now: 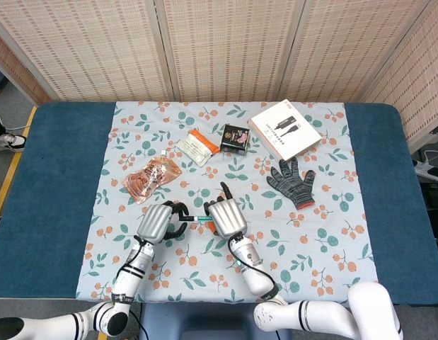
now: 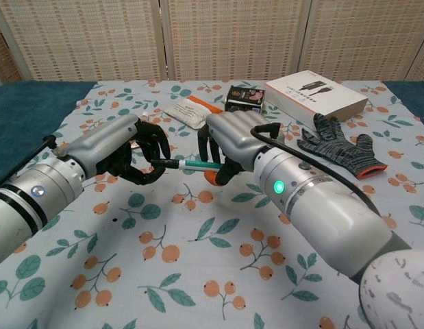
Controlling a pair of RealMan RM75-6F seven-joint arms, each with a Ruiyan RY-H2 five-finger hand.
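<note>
Both hands hold one thin pen between them, above the flowered tabletop on its near side. The left hand pinches the dark cap end with its black fingers curled around it, and the right hand grips the green barrel with its fingers closed over it. I judge that the main risk is a slip: the pen is thin and smooth, so if the two hands pull at different angles, one end may leave the grasp and the pen may fall on the cloth, or the barrel may bend. Farther on the tabletop lie an orange pouch to the left, a white and orange sachet, a small dark box, a white flat carton and a gray work glove to the right. All are well apart from the hands and nothing stands in the way.
</note>
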